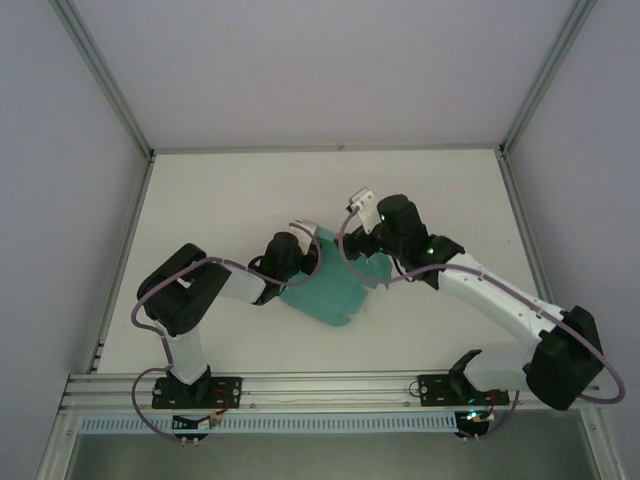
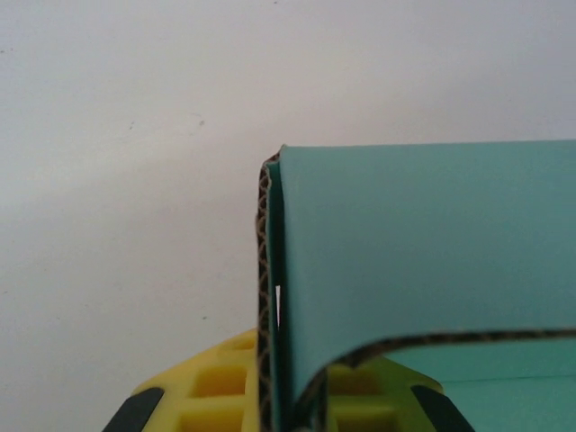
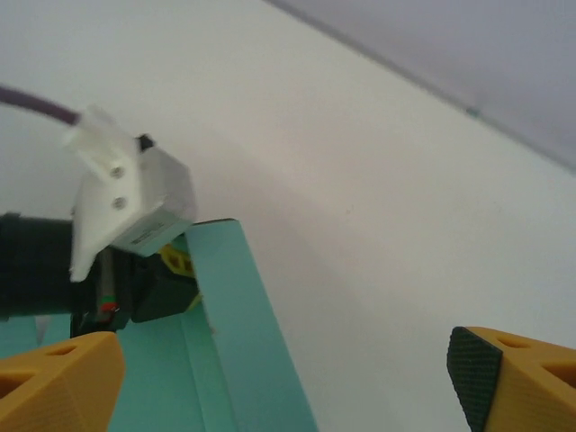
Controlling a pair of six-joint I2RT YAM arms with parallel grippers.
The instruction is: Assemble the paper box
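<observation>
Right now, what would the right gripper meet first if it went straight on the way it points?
Likely the teal edge of the paper box, just ahead of the right gripper; depth is unclear.

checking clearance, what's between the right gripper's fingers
Right wrist view: an edge of the paper box, then bare table; the right gripper is open.

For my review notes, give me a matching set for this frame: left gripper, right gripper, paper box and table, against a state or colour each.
1 left gripper
2 right gripper
3 paper box
4 table

a white
b open, holding nothing
c teal
d shut on the box's edge

Pairs: 1-d, 2-b, 3-c, 4-a
</observation>
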